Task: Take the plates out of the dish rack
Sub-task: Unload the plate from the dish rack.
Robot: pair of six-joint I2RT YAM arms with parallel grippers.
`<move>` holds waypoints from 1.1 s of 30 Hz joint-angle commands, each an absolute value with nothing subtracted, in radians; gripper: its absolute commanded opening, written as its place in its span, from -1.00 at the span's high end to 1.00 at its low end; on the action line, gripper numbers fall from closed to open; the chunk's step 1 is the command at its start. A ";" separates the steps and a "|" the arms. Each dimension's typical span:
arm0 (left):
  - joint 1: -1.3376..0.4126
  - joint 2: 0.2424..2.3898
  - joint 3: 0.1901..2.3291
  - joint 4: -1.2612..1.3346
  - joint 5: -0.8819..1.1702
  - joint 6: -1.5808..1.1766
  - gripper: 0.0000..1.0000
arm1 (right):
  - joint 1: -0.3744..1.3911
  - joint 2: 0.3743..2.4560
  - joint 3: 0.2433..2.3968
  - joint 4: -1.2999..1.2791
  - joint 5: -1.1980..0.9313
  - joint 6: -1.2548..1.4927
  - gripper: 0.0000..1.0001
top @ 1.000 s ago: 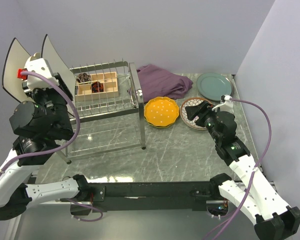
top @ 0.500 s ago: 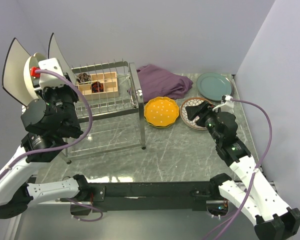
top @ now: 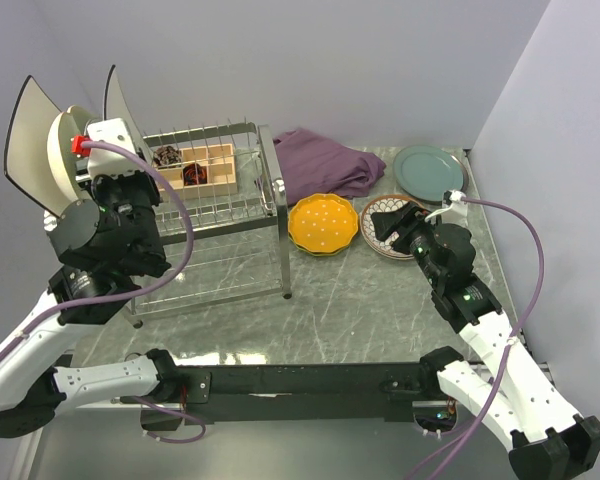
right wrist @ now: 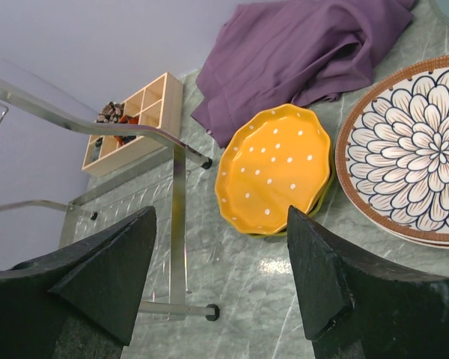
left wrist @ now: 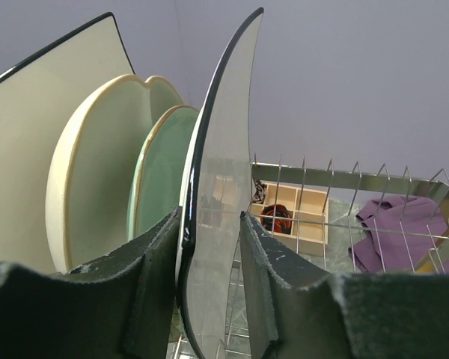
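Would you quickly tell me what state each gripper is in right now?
Left gripper: jaws astride the white square plate; whether clamped cannot be told.
Right gripper: open, holding nothing.

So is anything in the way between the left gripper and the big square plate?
Nothing I can see. The left gripper has a finger on each side of the white square plate. The cream plate and green plate stand beside it, not in between.
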State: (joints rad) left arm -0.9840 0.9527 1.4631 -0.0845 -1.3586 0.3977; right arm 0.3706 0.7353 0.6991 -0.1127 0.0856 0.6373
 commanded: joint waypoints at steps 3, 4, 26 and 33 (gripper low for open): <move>-0.974 0.956 1.450 -0.060 -1.325 0.388 0.25 | 0.377 0.718 0.695 -0.084 0.092 0.623 -0.54; -0.973 0.956 1.450 -0.063 -1.322 0.387 0.27 | 0.377 0.716 0.695 -0.084 0.092 0.623 -0.54; -0.966 1.011 1.468 0.023 -1.329 0.462 0.98 | 0.377 0.687 0.690 -0.092 0.095 0.621 -0.55; -0.966 1.025 1.508 -0.011 -1.301 0.471 0.98 | 0.376 0.684 0.690 -0.094 0.094 0.620 -0.55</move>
